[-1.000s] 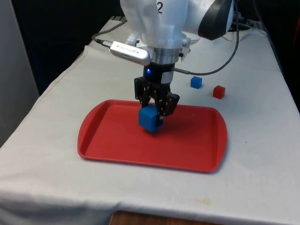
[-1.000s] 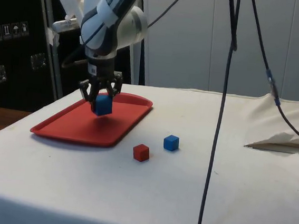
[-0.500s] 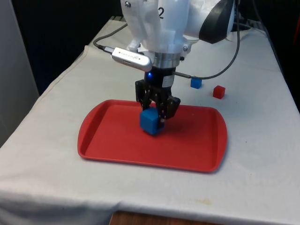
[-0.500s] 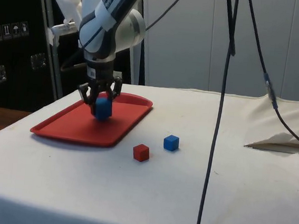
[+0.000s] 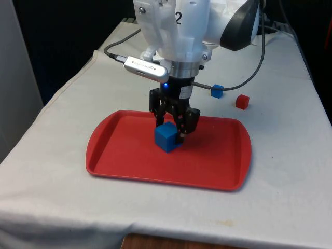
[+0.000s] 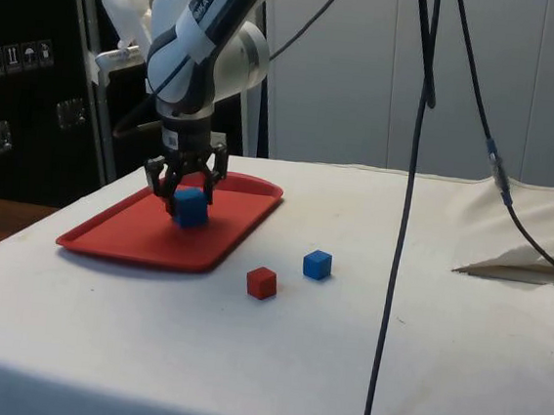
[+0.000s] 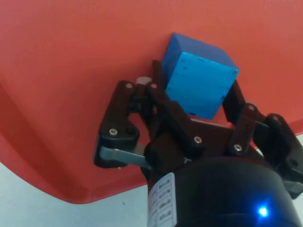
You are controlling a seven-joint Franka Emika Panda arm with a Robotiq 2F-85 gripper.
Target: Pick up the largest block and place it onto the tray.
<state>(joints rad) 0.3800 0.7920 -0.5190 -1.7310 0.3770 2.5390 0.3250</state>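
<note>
On red tray, gripper fingers clamped on big blue block.

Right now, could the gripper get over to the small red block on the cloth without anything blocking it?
Probably not yet: the gripper is shut on the large blue block over the red tray. Once released, open cloth leads to the small red block.

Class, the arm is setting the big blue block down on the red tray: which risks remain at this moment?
1. The large blue block sits tilted in the pincer, so it may tumble when let go.
2. It is low over the red tray; pressing further could shove the tray across the cloth.
</note>
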